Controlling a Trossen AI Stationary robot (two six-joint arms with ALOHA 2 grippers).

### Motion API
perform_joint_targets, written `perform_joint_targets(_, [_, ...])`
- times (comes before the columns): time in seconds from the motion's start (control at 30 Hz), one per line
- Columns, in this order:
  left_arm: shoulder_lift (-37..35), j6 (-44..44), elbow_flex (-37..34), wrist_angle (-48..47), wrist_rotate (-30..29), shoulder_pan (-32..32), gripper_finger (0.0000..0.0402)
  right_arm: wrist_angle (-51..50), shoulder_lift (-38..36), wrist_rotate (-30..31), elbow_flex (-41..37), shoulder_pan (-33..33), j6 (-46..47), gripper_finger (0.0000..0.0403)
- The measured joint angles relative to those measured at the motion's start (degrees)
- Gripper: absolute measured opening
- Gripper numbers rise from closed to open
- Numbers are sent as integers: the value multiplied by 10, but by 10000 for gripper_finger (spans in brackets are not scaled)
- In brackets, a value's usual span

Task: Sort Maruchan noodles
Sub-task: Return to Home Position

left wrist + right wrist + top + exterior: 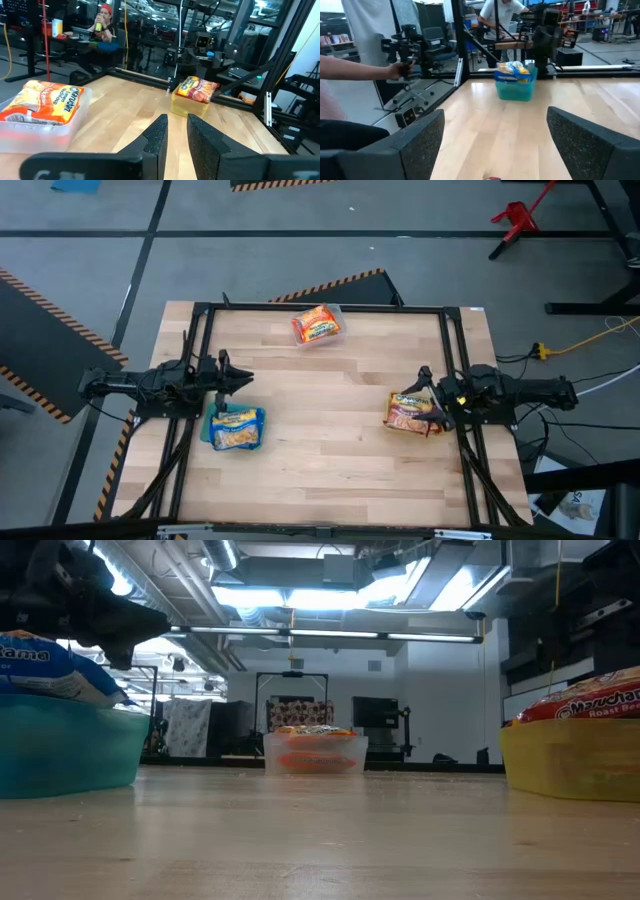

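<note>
Left gripper (177, 120) hangs over the left side of the table (330, 470), just beside the teal bin (208, 425), and we see its two fingers drawn almost together with only a narrow slit between them, holding nothing. Across the table, the right gripper (495, 115) sits at the right edge by the yellow bin (570, 765), its fingers spread wide and empty.

We find the blue-and-yellow noodle packets (238, 430) piled in the teal bin. The dark red packets (408, 408) lie in the yellow bin, heaped above its rim. The orange packets (317, 326) rest in the clear bin (285, 745) at the far middle of the table, well apart from both arms. Between the three bins we see only bare wood.
</note>
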Motion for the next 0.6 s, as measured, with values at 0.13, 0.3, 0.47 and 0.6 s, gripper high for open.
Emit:
perform_joint_targets(0.13, [0,0,0,0,0,0,66,3,0,36,0,-12,5,340])
perform_joint_targets(0.3, [0,0,0,0,0,0,66,22,0,114,0,-11,44,340])
perform_joint_targets(0.47, [0,0,0,0,0,0,66,30,0,108,0,-11,76,340])
perform_joint_targets(0.6, [0,0,0,0,0,0,66,7,0,152,0,-11,76,340])
